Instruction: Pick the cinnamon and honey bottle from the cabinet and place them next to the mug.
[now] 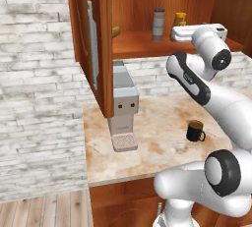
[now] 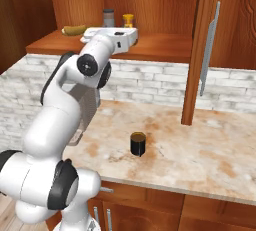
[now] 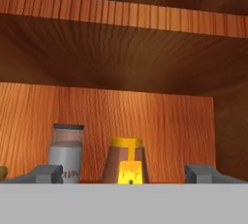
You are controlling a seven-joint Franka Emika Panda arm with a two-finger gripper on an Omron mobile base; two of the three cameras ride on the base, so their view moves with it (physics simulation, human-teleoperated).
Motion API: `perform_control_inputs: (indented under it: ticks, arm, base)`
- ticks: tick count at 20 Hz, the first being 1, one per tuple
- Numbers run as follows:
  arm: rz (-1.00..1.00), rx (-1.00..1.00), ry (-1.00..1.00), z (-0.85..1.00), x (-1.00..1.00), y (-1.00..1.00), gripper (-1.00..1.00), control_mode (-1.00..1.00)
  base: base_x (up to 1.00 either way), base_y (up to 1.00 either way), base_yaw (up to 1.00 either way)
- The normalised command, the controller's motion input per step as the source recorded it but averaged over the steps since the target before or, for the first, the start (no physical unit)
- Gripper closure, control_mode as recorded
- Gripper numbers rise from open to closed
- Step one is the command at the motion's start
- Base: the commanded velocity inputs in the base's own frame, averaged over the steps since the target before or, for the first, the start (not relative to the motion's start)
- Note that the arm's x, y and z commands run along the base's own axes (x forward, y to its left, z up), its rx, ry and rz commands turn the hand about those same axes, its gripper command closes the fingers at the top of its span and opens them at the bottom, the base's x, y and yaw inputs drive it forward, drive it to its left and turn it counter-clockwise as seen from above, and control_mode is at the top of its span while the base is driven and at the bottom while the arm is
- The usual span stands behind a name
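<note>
Directly ahead of the wide-open, empty hand (image 3: pixel 127 173) stands the honey bottle (image 3: pixel 126 164).

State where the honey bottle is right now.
The honey bottle stands on the cabinet shelf, just right of the cinnamon in the hand view, with the open end effector lined up in front of it.

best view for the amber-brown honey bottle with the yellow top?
Hand view: the amber-brown honey bottle with yellow top sits head-on, label visible, between the open gripper fingertips. Left base view shows just its top behind the white arm; right base view shows it small and distant.
</note>
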Motion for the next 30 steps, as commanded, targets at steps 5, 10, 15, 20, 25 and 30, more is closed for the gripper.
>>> perform_control_inputs:
  ticks: [5,10,15,20,25,30]
  arm:
    - [0.00,0.01,0.01,0.00,0.01,-0.06,-1.00,-1.00]
    - [0.03,0.02,0.32,-0.10,0.00,0.00,-1.00,-1.00]
    - [0.00,0.00,0.03,0.00,0.00,0.00,-1.00,-1.00]
    - [0.01,0.00,0.17,0.01,0.01,0.00,-1.00,-1.00]
    - [0.00,0.00,0.07,0.00,0.01,0.00,-1.00,-1.00]
    - [0.00,0.00,0.05,0.19,0.18,0.03,-1.00,-1.00]
  base:
    - [0.00,0.00,0.00]
    - [0.00,0.00,0.00]
    - [0.00,0.00,0.00]
    - [0.00,0.00,0.00]
    - [0.00,0.00,0.00]
    - [0.00,0.00,0.00]
